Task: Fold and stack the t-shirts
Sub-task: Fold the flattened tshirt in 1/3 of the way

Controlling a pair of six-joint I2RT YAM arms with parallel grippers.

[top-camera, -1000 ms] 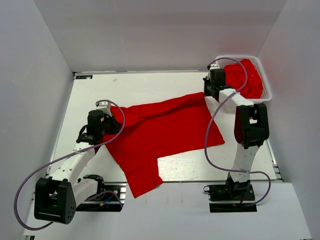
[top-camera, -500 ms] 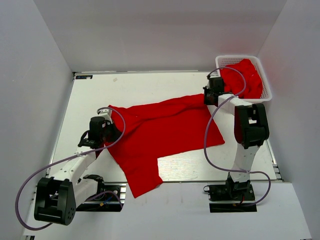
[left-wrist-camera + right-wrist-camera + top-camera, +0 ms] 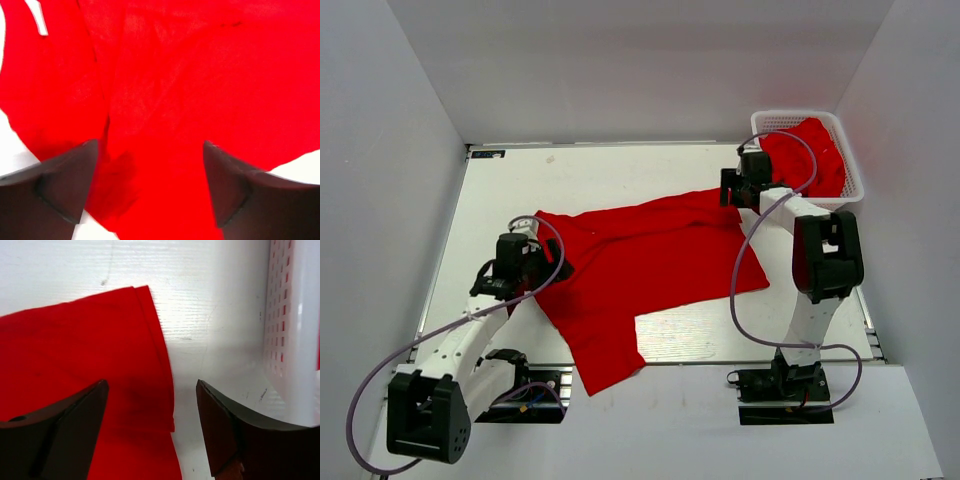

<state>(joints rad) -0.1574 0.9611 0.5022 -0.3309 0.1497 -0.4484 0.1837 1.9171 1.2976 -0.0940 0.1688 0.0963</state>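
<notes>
A bright red cloth t-shirt (image 3: pixel 650 265) lies spread and rumpled on the white counter (image 3: pixel 600 175). The left jaws hover released over its left edge. The right jaws, also released, hover over its far right corner, near the white plastic mesh basket (image 3: pixel 790 114) holding more red t-shirts (image 3: pixel 815 155). Bare counter lies beyond the shirt's far edge.

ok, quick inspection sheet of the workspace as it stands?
Surface: white table, lightly scuffed.
Job's things: one red t-shirt spread unfolded and rumpled mid-table; more red cloth heaped in the basket.
Clutter: white mesh basket at the far right corner.
Grippers: left gripper open over the shirt's left part; right gripper open over its far right corner.
Cables: a purple cable loops along each arm.
Surroundings: grey walls on three sides.
</notes>
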